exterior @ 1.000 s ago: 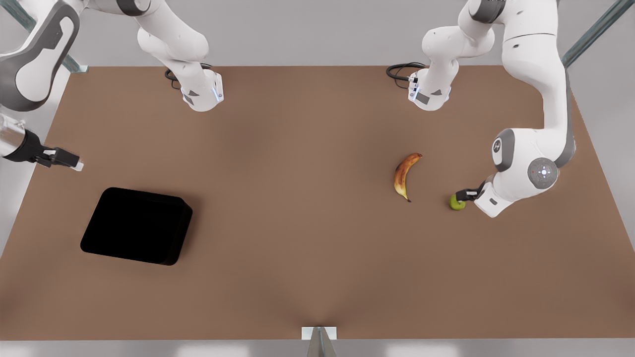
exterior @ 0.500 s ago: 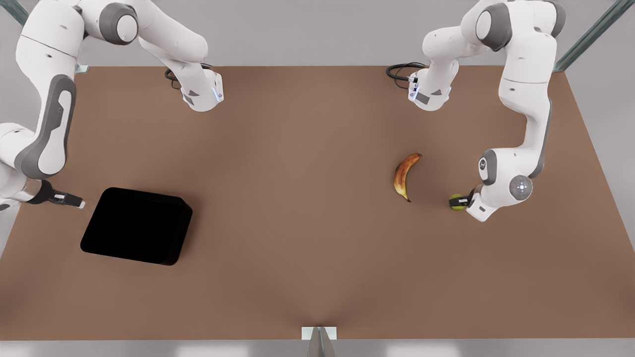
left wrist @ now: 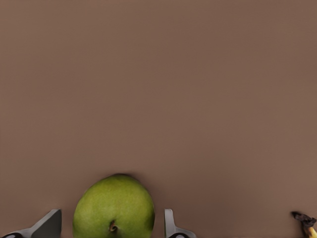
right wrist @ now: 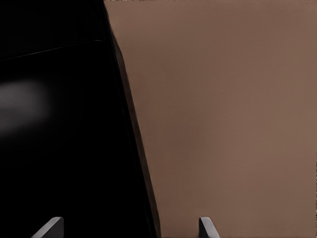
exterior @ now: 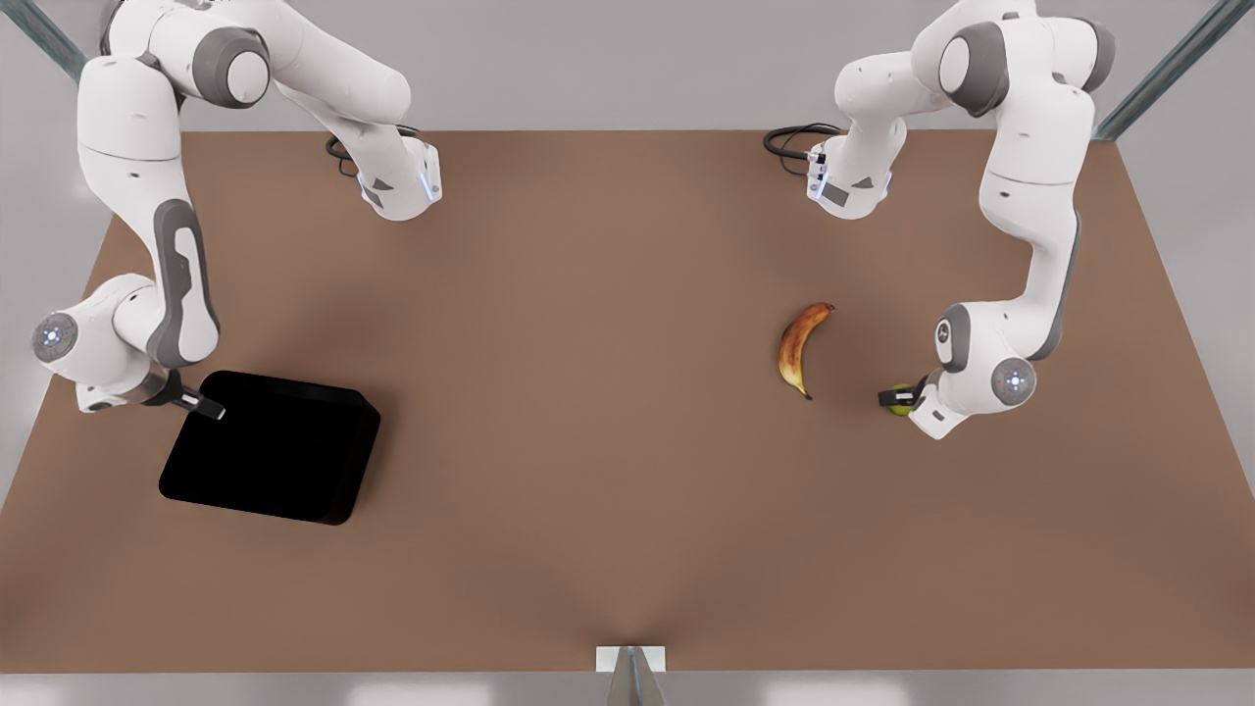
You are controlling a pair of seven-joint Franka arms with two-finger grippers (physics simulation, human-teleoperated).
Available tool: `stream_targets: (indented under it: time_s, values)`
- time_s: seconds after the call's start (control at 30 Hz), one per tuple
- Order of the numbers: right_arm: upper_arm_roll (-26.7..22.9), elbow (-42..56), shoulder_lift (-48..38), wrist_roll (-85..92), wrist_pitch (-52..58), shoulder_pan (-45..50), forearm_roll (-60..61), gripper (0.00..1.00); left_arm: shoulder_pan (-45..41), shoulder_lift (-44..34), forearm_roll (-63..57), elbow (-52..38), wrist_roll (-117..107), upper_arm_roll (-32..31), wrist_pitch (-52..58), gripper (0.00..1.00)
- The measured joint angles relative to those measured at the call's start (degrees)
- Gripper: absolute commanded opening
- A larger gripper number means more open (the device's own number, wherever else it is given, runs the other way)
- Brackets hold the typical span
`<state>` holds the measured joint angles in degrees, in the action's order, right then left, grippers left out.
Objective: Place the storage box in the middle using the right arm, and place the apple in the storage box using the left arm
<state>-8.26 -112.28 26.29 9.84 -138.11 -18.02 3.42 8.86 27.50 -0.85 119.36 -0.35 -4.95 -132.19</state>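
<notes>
The green apple (left wrist: 114, 208) lies on the brown table at the front view's right, mostly covered there by my left gripper (exterior: 890, 397). In the left wrist view that gripper (left wrist: 109, 225) is open, one finger on each side of the apple with small gaps. The black storage box (exterior: 275, 451) sits at the front view's left. My right gripper (exterior: 211, 410) is at the box's far left corner. The right wrist view shows it (right wrist: 129, 228) open, with the box's wall (right wrist: 133, 148) between its fingers.
A brown-spotted banana (exterior: 796, 345) lies just left of the apple in the front view; its stem tip (left wrist: 307, 220) shows in the left wrist view. Both arm bases (exterior: 397, 186) (exterior: 848, 186) stand at the table's far edge. Bare brown table (exterior: 588, 392) separates box and fruit.
My right gripper swung in from the table's left edge to the box's corner. My left gripper lowered and closed in around the apple. Box, banana and apple have not moved.
</notes>
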Motion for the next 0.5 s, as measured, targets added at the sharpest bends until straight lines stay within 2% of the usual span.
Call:
stream_targets:
  time_s: [0.07, 0.23, 0.3, 0.33, 0.37, 0.4, 0.5]
  values:
    - [0.0, 0.0, 2.2, 2.5, -3.5, -0.2, 0.1, 1.0, 0.1, 0.4, 0.0, 0.0, 0.0, 0.0, -0.1, 1.0]
    - [0.0, 0.1, 3.1, 3.1, -4.1, -1.0, 0.1, 1.0, 0.1, 1.5, 0.0, -0.1, 0.0, 0.0, -0.6, 1.0]
    - [0.0, -0.2, 3.5, 3.2, -4.8, -1.0, 0.3, 0.7, 0.1, 1.9, 0.0, -0.2, 0.0, 0.0, -1.1, 1.0]
    - [0.0, -0.2, 3.6, 3.2, -4.9, -1.0, 0.4, 0.7, 0.1, 1.9, 0.0, -0.2, 0.0, 0.0, -1.1, 1.0]
    - [0.0, -0.2, 3.9, 3.2, -4.9, -1.0, 0.4, 0.4, 0.1, 1.9, 0.0, -0.2, 0.0, 0.0, -1.1, 1.0]
    - [0.0, -0.2, 3.9, 3.2, -4.8, -1.0, 0.4, 0.21, 0.1, 1.9, -0.1, -0.2, 0.0, 0.0, -1.1, 1.0]
    - [0.0, -0.2, 3.9, 3.2, -4.6, -1.0, 0.4, 0.21, 0.1, 1.9, -0.1, -0.2, 0.0, 0.0, -1.1, 1.0]
